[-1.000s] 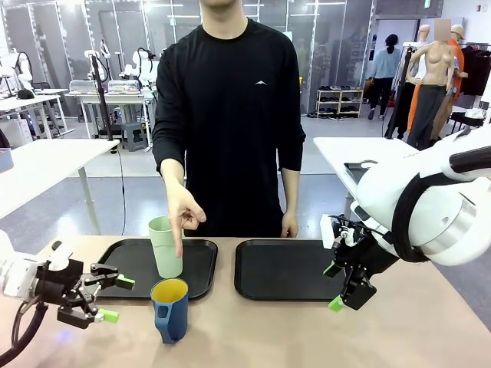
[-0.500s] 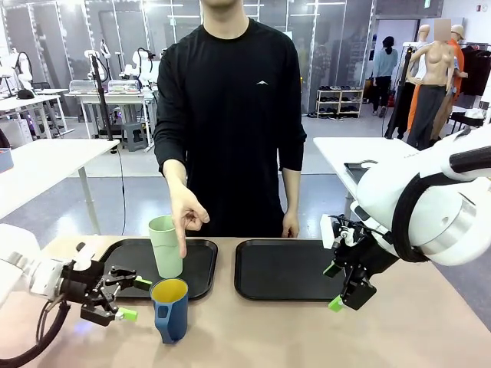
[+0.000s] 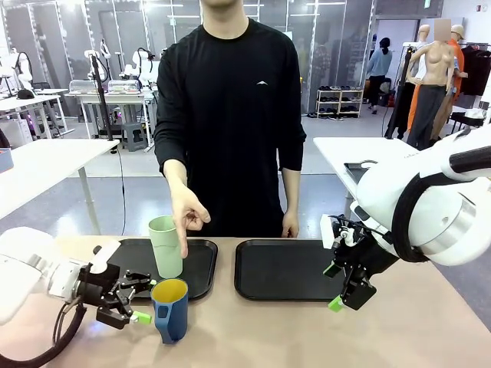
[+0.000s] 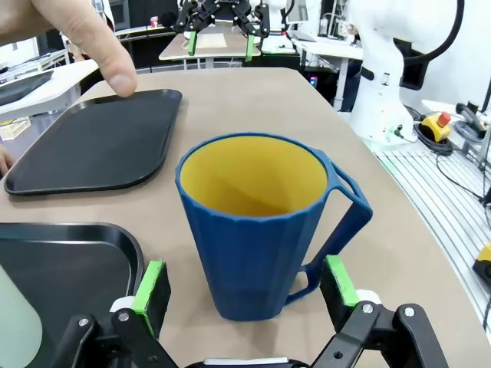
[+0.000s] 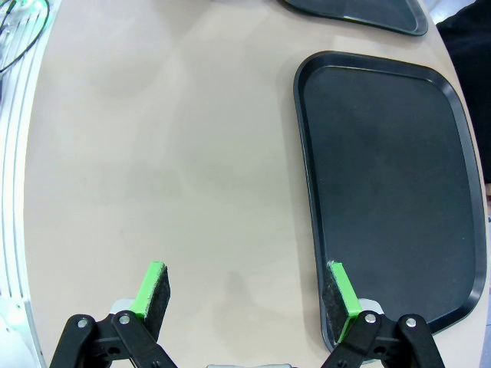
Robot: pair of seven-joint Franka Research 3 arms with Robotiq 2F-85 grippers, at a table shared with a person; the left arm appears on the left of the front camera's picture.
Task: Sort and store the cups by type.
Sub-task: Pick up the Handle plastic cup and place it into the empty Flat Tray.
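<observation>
Front view: left tool (image 3: 143, 300) low over tan desk (image 3: 268, 333), jaws wide, just left of short dark blue handled mug with yellow inside (image 3: 170, 310), pads apart from it. Mug upright on desk, just before left black tray (image 3: 123, 264). Tall pale mint-green plastic tumbler (image 3: 166, 247) upright on that tray, person's hand (image 3: 186, 216) pointing down at it. Right black tray (image 3: 284, 270) alongside. Right tool (image 3: 334, 287) beside it, jaws wide, holding nothing.

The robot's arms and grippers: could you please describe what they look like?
The left arm and right arm are glossy white with rounded joints. The left gripper and right gripper are black linkages tipped with green pads. A black cable loops beneath the left arm.
</observation>
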